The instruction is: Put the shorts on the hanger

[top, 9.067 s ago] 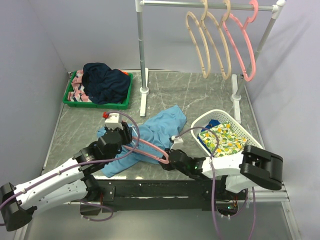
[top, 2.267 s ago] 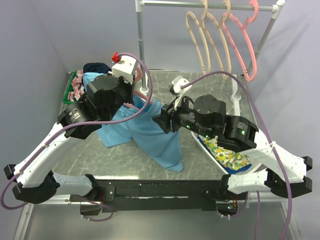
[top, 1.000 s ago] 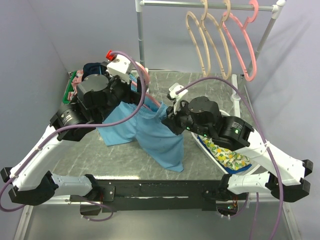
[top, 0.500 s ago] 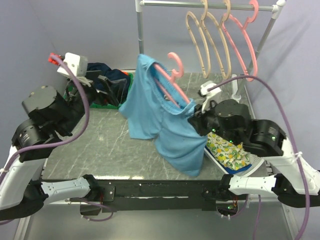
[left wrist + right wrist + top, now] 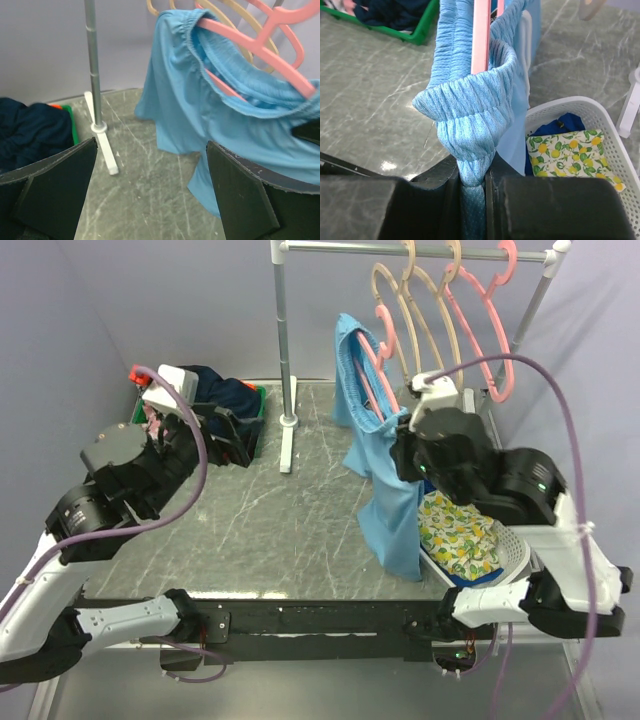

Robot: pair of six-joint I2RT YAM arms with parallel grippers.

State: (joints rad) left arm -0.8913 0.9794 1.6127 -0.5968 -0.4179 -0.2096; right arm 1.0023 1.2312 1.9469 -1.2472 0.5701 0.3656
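The sky-blue shorts (image 5: 388, 490) hang in the air, their elastic waistband stretched over the pink hanger (image 5: 377, 360), whose hook rises just left of the tan hangers. My right gripper (image 5: 398, 448) is shut on the bunched waistband (image 5: 470, 125) at the hanger's lower end, and the pink bar (image 5: 481, 35) runs up out of the fabric. One leg drops toward the basket. My left gripper (image 5: 228, 432) stands open at the left, apart from the cloth. In the left wrist view the shorts (image 5: 200, 105) and hanger (image 5: 260, 42) lie ahead of the left gripper (image 5: 150, 192).
A rack with a rail (image 5: 420, 250) and a post (image 5: 285, 350) carries two tan hangers (image 5: 420, 320) and another pink hanger (image 5: 490, 335). A green tray (image 5: 255, 425) with a dark navy garment stands back left. A white basket (image 5: 505, 545) holds lemon-print cloth.
My right arm has lifted the shorts on the hanger up and to the right, toward the rail. The left arm has risen too and its gripper has opened wider.
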